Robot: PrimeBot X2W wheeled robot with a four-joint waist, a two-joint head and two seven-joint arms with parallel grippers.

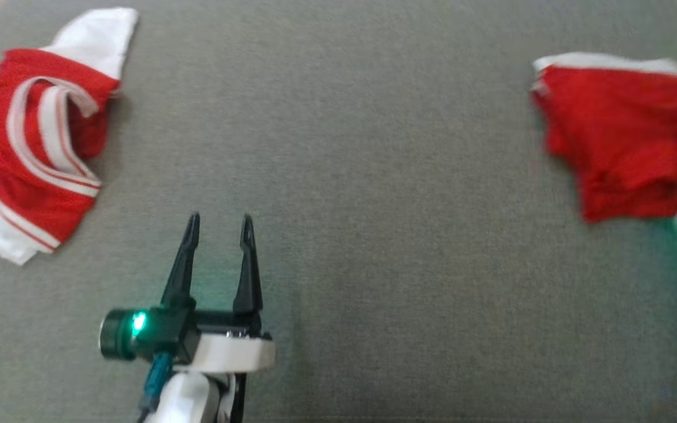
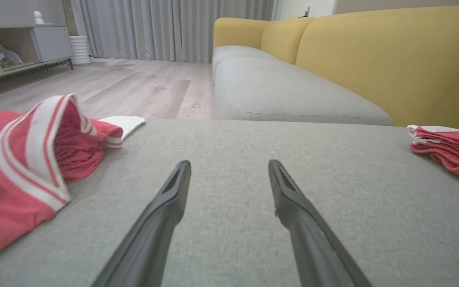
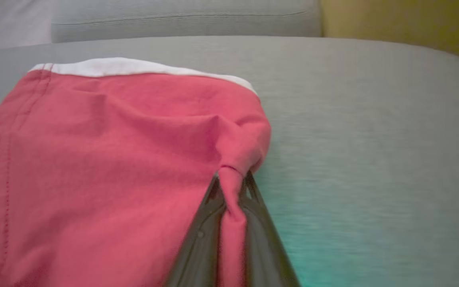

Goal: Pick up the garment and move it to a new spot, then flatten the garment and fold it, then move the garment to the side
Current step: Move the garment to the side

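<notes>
The red garment [image 1: 620, 135] lies bunched at the right of the grey cushion [image 1: 374, 264], one fold clamped between the right gripper [image 3: 231, 181] fingers. The left gripper [image 1: 219, 226] is spread apart and empty, with a striped red-and-white garment [image 1: 33, 141] at far left.

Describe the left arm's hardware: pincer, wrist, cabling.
Left pincer: two long black fingers tapering to points. Behind them, a black cylindrical module with a green light, a white wrist shell, and a teal cable.
</notes>
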